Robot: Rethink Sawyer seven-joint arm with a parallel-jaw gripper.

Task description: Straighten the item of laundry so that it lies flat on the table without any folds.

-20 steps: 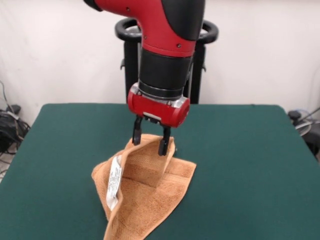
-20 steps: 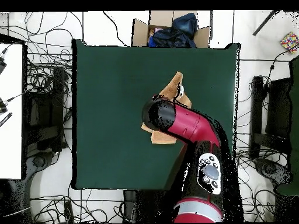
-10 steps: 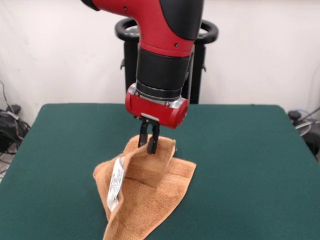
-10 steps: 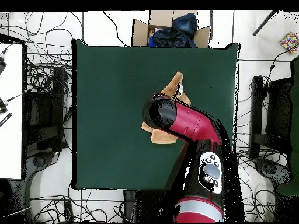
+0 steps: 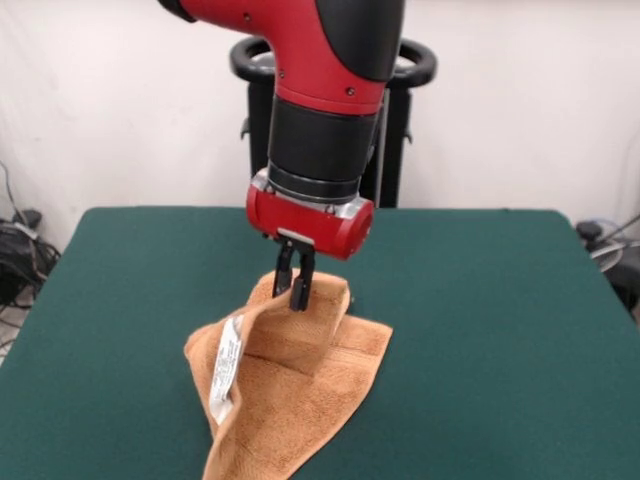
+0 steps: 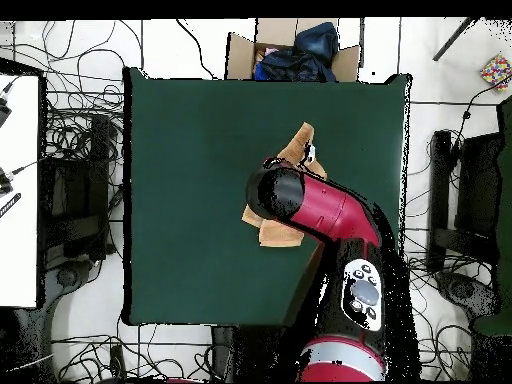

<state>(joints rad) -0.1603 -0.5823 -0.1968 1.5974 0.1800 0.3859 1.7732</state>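
The orange-tan towel (image 5: 300,385) lies crumpled and folded on the green table (image 5: 500,330), its white label (image 5: 226,368) hanging on the left fold. My gripper (image 5: 294,296) is shut on the towel's raised top fold, which stands up in a peak under the fingers. In the overhead view the towel (image 6: 296,150) shows partly from under the red arm (image 6: 320,215), which hides the gripper there.
A cardboard box (image 6: 290,52) with dark cloth in it sits just past the table's far edge in the overhead view. Cables cover the floor around the table (image 6: 190,200). A black stand (image 5: 258,110) rises behind the arm.
One second ago the fingers stood open astride the towel's top fold; they have closed on it. The gripper has barely moved since, and the fold is still in place.
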